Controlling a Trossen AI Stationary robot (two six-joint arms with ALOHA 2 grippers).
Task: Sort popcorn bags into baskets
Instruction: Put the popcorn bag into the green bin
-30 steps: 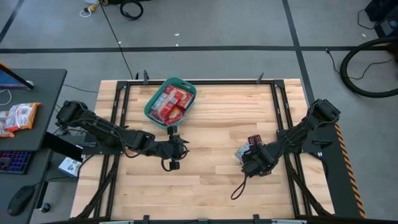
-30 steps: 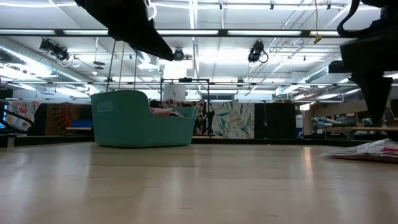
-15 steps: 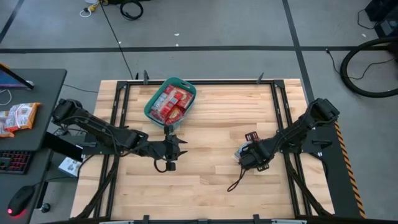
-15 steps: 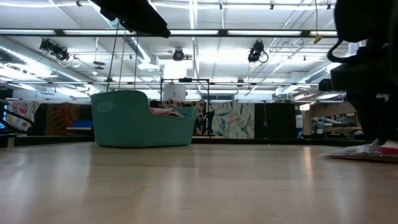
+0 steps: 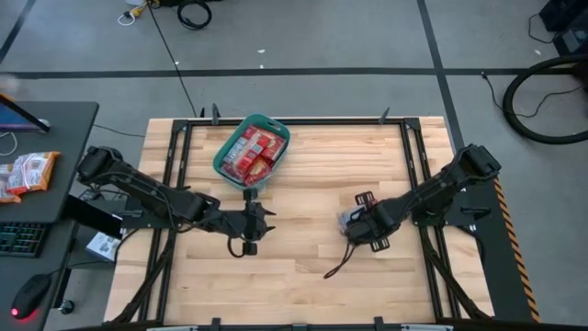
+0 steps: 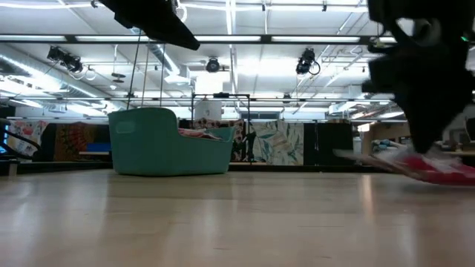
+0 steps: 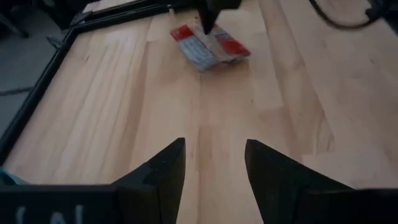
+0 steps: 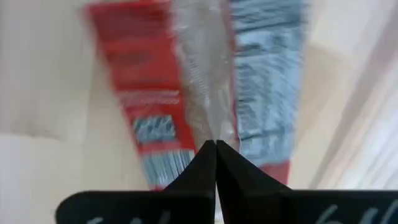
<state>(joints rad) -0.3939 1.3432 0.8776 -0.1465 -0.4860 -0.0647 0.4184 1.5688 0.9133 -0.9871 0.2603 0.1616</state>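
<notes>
Right pincer (image 5: 354, 223) clamps 1 popcorn bag (image 7: 209, 45) just above the tabletop (image 5: 312, 267); next, carry it to the left pincer; left pincer (image 5: 260, 221) waits open

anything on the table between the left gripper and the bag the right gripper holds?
Nothing. In the left wrist view, only bare wood runs from the left gripper to the bag; the high view agrees. The right gripper is shut on that bag.

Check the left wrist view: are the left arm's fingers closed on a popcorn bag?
No: the left gripper has its fingers spread over bare table, while the popcorn bag hangs from the right gripper.
</notes>
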